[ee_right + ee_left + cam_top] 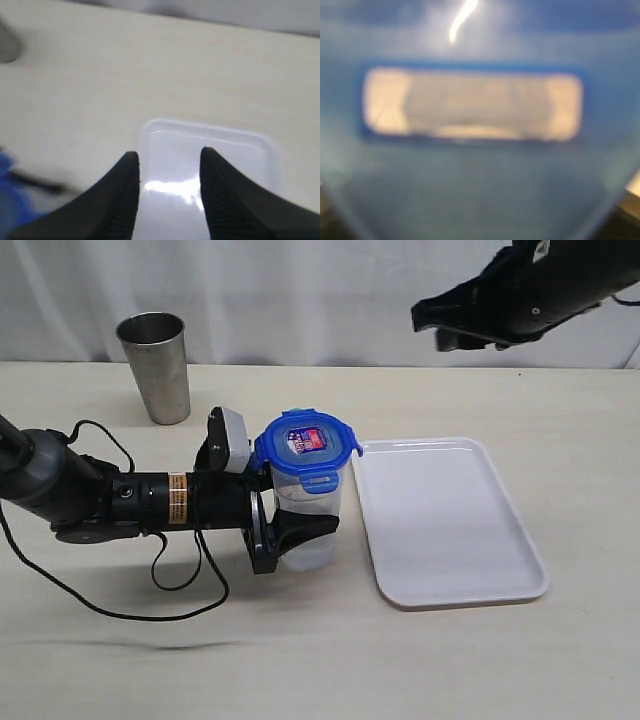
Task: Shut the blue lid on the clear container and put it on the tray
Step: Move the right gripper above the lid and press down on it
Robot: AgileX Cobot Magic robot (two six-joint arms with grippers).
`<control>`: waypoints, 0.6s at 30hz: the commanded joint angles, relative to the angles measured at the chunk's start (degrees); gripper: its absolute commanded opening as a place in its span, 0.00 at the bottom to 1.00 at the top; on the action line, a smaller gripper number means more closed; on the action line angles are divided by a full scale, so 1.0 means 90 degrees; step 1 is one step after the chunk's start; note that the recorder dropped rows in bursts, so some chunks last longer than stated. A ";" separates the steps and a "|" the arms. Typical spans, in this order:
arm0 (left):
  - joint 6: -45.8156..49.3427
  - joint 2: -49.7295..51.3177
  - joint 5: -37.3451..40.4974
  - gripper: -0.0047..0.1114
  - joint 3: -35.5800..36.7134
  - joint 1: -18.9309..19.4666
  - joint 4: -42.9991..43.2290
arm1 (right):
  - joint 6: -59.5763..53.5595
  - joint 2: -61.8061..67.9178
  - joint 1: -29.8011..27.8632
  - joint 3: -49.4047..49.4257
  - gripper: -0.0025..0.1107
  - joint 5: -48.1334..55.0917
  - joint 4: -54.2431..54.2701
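The clear container [308, 552] stands upright on the table just left of the tray [450, 575]. The blue lid [305, 447] sits on its rim, red-and-white sticker up. My left gripper [318, 512] reaches in from the left and is shut on the container's body; one black finger [305, 530] shows in front, the other is hidden behind. The left wrist view is filled by a blurred tab of the blue lid [470, 190]. My right gripper [440, 325] hangs high at the back right, open and empty; its wrist view shows the gripper [169, 152] above the tray [210, 135].
A grey steel cup [155, 365] stands at the back left. The left arm's black cable [150, 610] loops over the table in front of that arm. A white curtain hangs along the table's far edge.
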 commanded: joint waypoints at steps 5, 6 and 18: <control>0.0050 0.0006 0.0578 0.04 -0.0016 0.0037 -0.0071 | -0.2749 0.0318 0.0307 -0.0182 0.36 0.1465 0.3298; 0.0050 0.0006 0.0578 0.04 -0.0016 0.0037 -0.0071 | -0.2638 0.0422 0.0383 -0.0182 0.36 0.1558 0.3117; 0.0050 0.0006 0.0542 0.04 -0.0016 0.0037 -0.0108 | -0.2293 0.0903 0.0533 -0.0199 0.36 0.1897 0.2692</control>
